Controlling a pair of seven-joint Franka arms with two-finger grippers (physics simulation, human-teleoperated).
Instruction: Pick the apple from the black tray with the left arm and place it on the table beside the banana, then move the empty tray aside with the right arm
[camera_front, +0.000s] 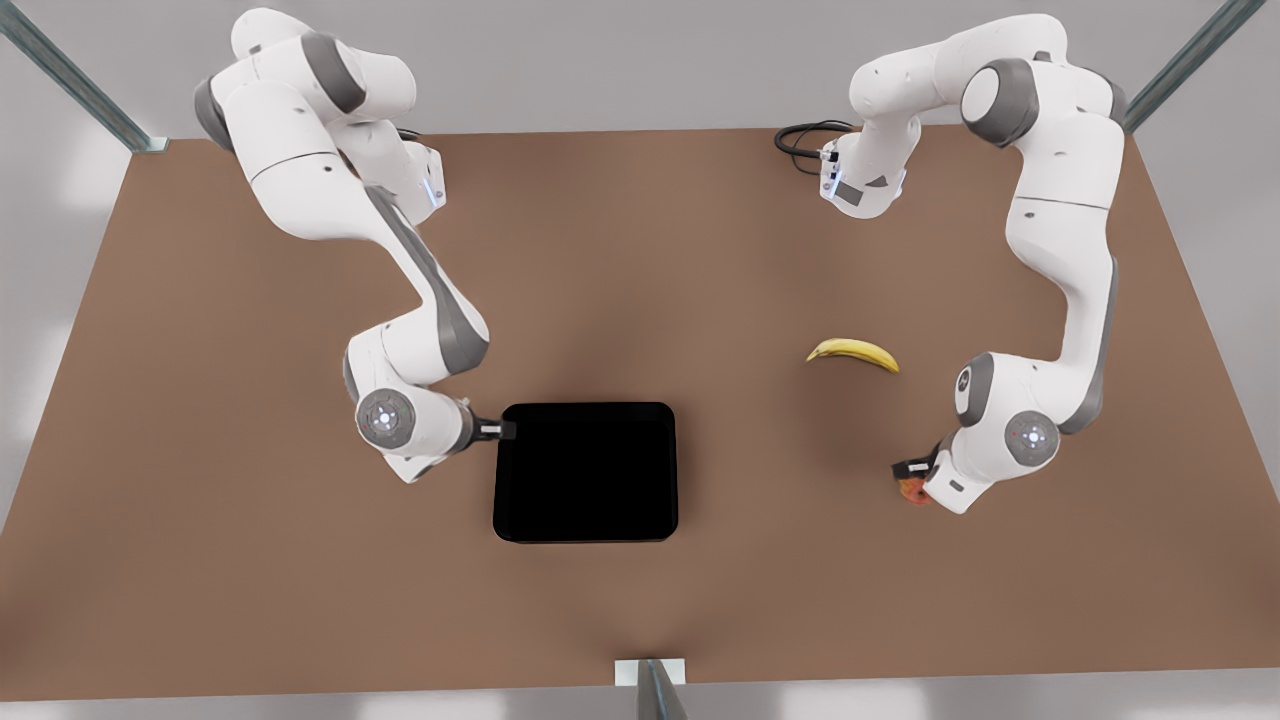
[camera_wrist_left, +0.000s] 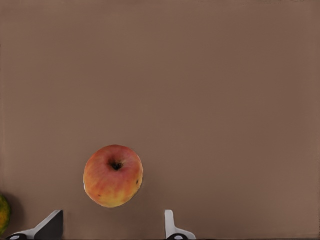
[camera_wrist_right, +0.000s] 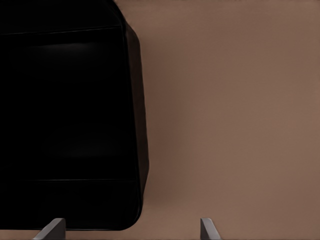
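The apple (camera_wrist_left: 113, 176) sits on the brown counter (camera_front: 640, 260), stem dimple up in the left wrist view, out of the tray and free of any grip. The left gripper (camera_wrist_left: 112, 231) hangs right above it with its fingers (camera_wrist_left: 170, 225) spread wide, one on each side of the fruit and neither touching it. In the front view that arm is the one on the front view's right, its wrist bent low over the counter, and a sliver of the apple (camera_front: 912, 491) peeks out from under it. The banana (camera_front: 853, 352) lies near the apple, a little farther back on the counter, curved and apart from it. At the edge of the left wrist view, a yellow-green fruit (camera_wrist_left: 3, 214) pokes in, near the apple but not touching.

Over on the front view's left, the right gripper (camera_front: 498, 431) is down at the black tray (camera_front: 586, 472), right at the tray's edge near one corner. The right wrist view shows the tray (camera_wrist_right: 70, 125) bare inside, glossy, flat on the counter, with the right gripper's fingers (camera_wrist_right: 207, 229) spread apart, one over the tray's rim and the other over bare counter. The tray sits well apart from the banana and apple.
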